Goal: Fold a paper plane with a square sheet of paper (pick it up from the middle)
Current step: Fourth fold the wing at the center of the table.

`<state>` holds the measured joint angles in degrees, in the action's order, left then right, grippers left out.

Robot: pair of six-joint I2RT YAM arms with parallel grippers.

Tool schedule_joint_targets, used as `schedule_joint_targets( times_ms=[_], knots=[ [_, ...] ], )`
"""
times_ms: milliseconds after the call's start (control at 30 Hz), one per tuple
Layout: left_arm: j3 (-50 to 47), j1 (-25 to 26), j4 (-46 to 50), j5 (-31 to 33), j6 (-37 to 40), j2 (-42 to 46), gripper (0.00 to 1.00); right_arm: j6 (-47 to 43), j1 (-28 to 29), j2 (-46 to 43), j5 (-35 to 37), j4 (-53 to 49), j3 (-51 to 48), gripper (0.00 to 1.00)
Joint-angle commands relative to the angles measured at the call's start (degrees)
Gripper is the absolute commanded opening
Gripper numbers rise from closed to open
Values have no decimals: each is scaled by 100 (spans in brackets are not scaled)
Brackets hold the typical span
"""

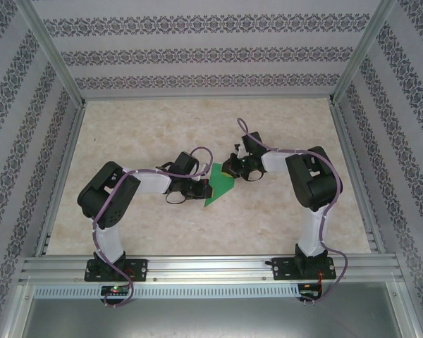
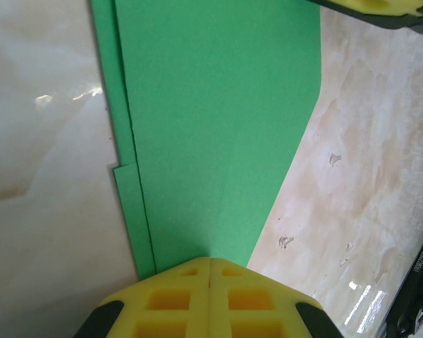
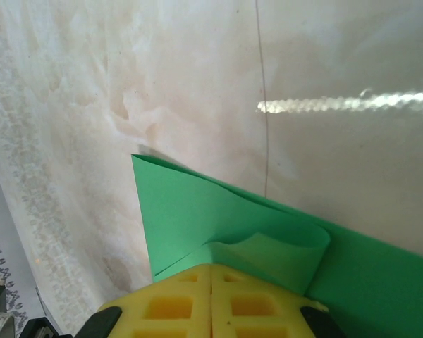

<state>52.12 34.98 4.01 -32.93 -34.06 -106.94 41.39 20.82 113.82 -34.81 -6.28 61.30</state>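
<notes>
Yellow-padded left tool (image 2: 210, 269), closed, rests its tips on the narrow end of the sheet of paper (image 2: 218, 120). From there the sheet's long axis runs across the surface (image 2: 42, 141) to the right tool (image 3: 211, 271), at the sheet's curled far flap.

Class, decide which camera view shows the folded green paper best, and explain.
Top external: the folded green paper appears nearly whole, though small. Left wrist shows its flat layered surface, cropped at the frame's edge. Right wrist shows one pointed corner and a curled flap.
</notes>
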Motion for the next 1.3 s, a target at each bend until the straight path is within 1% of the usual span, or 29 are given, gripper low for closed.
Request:
schedule_joint_targets(
  times_ms=[0, 233, 600, 700, 867, 967, 1067, 1267],
  knots=[
    [-430, -11, 1199, 785, 215, -472, 0, -173, -294, 281, 897, 174, 201, 7],
    [-423, -12, 1194, 762, 214, -495, 0, -222, -459, 354, 840, 181, 301, 8],
    [-384, -16, 1216, 752, 243, -504, 0, -478, -675, 414, 737, -205, 690, 10],
    [-374, -11, 1209, 735, 226, -520, 0, -499, -673, 237, 632, -264, 717, 10],
    [-336, -10, 1246, 742, 250, -518, 0, -561, -647, -501, 551, -426, 580, 13],
    [-306, -10, 1256, 722, 243, -518, 0, -545, -561, -890, 548, -408, 358, 14],
    [-275, -10, 1294, 725, 269, -499, 0, -385, -379, -1069, 361, -225, 88, 12],
    [-264, -1, 1287, 718, 279, -488, 0, 68, 217, -925, 125, 487, -373, 6]
  ],
)
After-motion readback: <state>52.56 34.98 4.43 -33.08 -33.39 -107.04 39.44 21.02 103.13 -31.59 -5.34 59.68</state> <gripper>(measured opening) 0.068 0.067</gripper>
